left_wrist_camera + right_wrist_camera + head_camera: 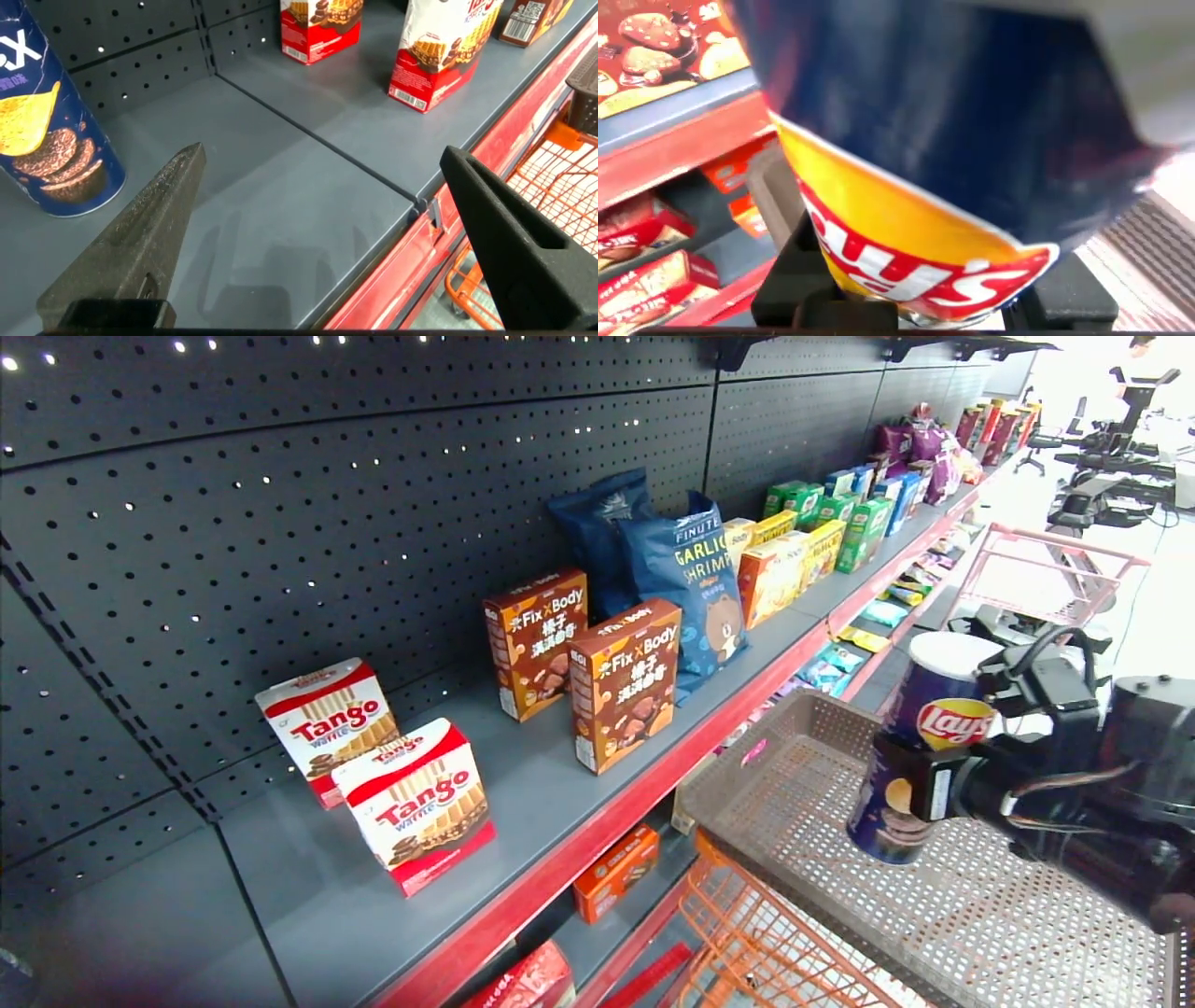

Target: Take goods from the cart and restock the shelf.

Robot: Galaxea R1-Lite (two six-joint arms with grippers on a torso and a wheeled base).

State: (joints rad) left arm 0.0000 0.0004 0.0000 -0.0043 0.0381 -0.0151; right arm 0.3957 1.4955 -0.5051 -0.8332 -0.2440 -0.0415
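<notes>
At lower right, the right tool grips a can above the cart. The left tool hangs spread wide over the shelf.

A dark grey perforated metal back wall runs the length of the aisle, split into panels by thin vertical seams. Small bright dots of light shine through its upper holes. Below it sits a long grey metal shelf with a red front edge. Black brackets jut out overhead. At the far end the pale glossy floor is washed in strong white light, with a pink wire trolley and a black office chair standing there.
</notes>
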